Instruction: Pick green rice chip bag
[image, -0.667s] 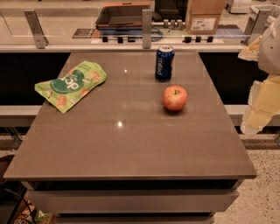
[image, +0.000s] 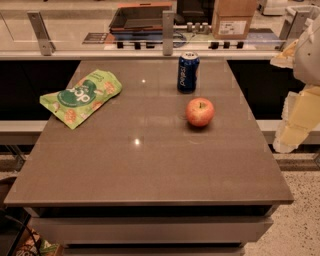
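The green rice chip bag (image: 80, 97) lies flat at the counter's (image: 150, 170) left edge, well apart from the gripper (image: 299, 120), which is beyond the right edge. The gripper is open. A can (image: 188, 72) and an apple (image: 200, 111) stand between them.

A grey-brown table (image: 150, 170) is being lit from overhead, with small bright spots being reflected in its smooth top. A pale counter (image: 75, 37) is being seen running behind it, where a cardboard box (image: 234, 17) and a dark tray (image: 142, 17) are being kept beyond metal brackets (image: 40, 32). A speckled floor (image: 300, 230) is being shown at lower right, and the gripper (image: 295, 122) is being held at the right edge, beside the table and off its top.
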